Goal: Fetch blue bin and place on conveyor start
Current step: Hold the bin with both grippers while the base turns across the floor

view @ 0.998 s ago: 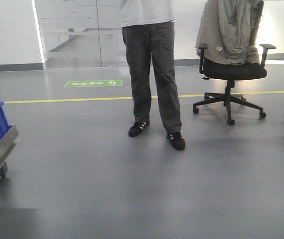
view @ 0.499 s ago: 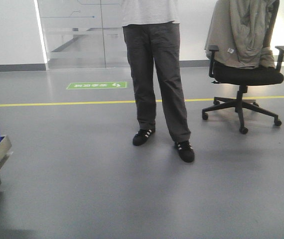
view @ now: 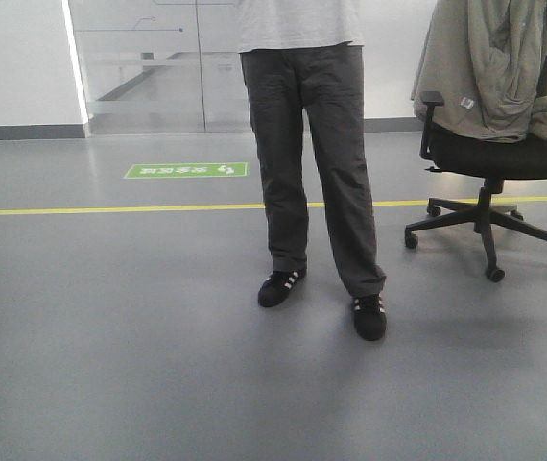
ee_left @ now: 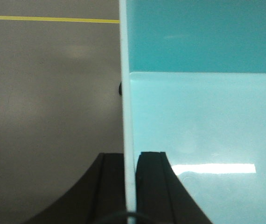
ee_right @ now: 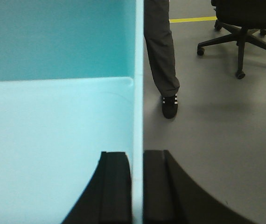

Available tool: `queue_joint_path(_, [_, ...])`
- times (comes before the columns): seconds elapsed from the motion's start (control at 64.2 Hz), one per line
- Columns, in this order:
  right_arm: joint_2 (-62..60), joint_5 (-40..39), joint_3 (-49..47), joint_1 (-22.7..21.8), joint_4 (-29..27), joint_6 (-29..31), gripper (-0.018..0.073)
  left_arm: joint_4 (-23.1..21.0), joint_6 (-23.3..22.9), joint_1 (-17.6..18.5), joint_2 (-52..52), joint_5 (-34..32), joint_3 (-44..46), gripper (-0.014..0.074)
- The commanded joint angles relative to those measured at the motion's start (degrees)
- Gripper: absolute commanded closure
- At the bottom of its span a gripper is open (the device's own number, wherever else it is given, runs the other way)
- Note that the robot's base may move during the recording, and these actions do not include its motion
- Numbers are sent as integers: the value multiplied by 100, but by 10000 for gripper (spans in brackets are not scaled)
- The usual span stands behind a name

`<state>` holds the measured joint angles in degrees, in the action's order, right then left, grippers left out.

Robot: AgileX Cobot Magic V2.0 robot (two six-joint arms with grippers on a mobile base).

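On the left wall of the blue bin [ee_left: 203, 116], the left tool [ee_left: 131, 163] is clamped, one finger inside and one outside; on the bin's right wall the right tool [ee_right: 136, 163] grips the same way. The bin is held between them above the grey floor [ee_left: 49, 93]. Beyond the bin stand a person [view: 317, 144] and an office chair [view: 499, 154]. Fetching looks done. The conveyor start is not in view, so carrying and setting down remain.
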<state>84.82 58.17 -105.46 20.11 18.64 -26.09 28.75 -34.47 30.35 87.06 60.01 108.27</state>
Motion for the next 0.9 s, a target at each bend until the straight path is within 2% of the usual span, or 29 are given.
queue_joint_path(0.0, [-46,-244,-66,-7,261,74,718,160,35,28,-55,-153,55,708])
queue_joint_path(0.888, [-46,-244,-66,-7,261,74,718,160,35,28,-44,-152,55,708])
